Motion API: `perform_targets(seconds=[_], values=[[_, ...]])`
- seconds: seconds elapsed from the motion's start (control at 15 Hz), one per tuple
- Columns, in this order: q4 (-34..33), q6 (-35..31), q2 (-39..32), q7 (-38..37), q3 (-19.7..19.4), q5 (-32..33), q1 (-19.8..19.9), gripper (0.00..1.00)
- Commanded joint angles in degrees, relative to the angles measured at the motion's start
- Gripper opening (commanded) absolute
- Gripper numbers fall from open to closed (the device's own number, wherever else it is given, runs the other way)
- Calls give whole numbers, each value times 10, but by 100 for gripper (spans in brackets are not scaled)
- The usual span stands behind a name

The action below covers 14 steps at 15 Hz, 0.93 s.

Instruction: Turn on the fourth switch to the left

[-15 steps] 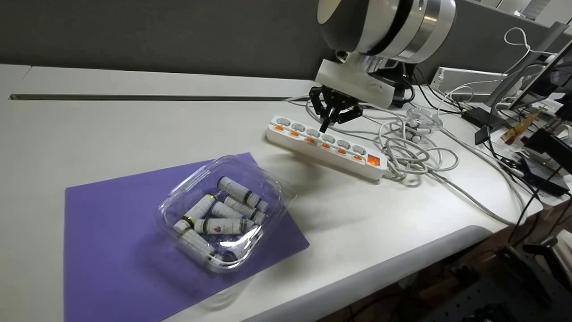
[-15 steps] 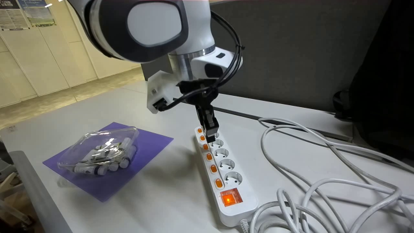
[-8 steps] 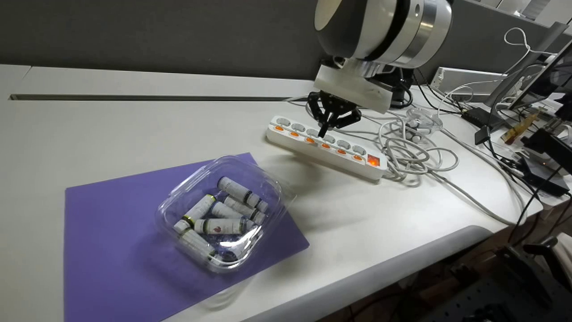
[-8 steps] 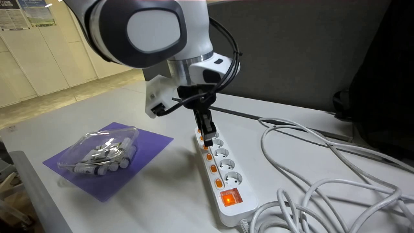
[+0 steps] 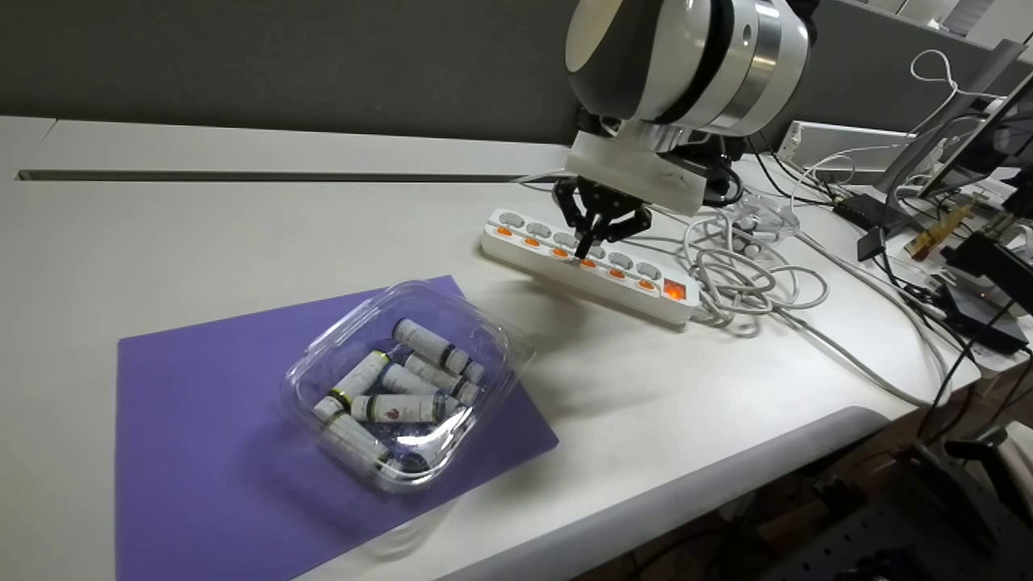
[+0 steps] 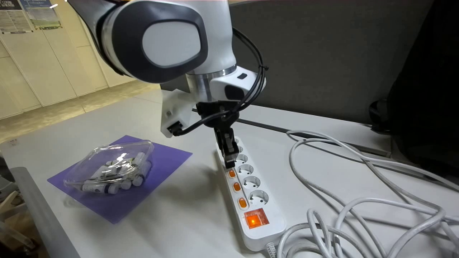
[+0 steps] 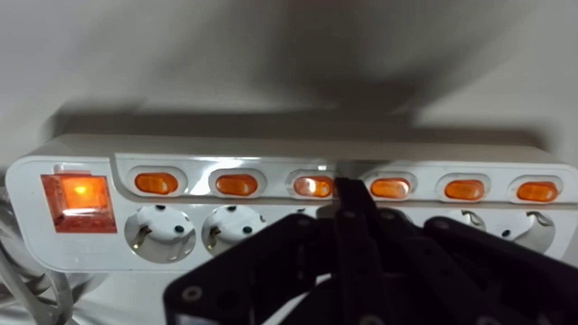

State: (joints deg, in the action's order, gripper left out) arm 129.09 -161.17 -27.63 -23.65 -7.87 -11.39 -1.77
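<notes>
A white power strip (image 5: 593,278) lies on the table with a row of small orange switches beside its sockets. A larger switch (image 7: 86,192) at its cable end glows orange. My gripper (image 7: 352,185) is shut and empty, pointing down at the switch row. In the wrist view its tips are between the third small switch (image 7: 313,186) from the lit end and the neighbouring switch (image 7: 390,188). In an exterior view the gripper (image 6: 230,165) hides the switches beyond the third one (image 6: 232,173). In an exterior view the gripper (image 5: 582,254) is beside the third switch (image 5: 588,264). I cannot tell whether it touches.
Looped white cables (image 5: 734,274) lie at the strip's lit end. A clear plastic box (image 5: 403,323) with several small bottles stands on a purple sheet (image 5: 210,452). A dark partition (image 6: 322,64) stands behind the table.
My gripper has moved down, from above the sockets to close over the switch row, staying shut. The strip, box and cables have not moved.
</notes>
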Motion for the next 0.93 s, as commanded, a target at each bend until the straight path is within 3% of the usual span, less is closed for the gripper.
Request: perform_targets(seconds=[0.0,0.87], values=[[0,7,3,-6,1,-9,4,0],[-10,5,-20,-4,6,-23,11,0]])
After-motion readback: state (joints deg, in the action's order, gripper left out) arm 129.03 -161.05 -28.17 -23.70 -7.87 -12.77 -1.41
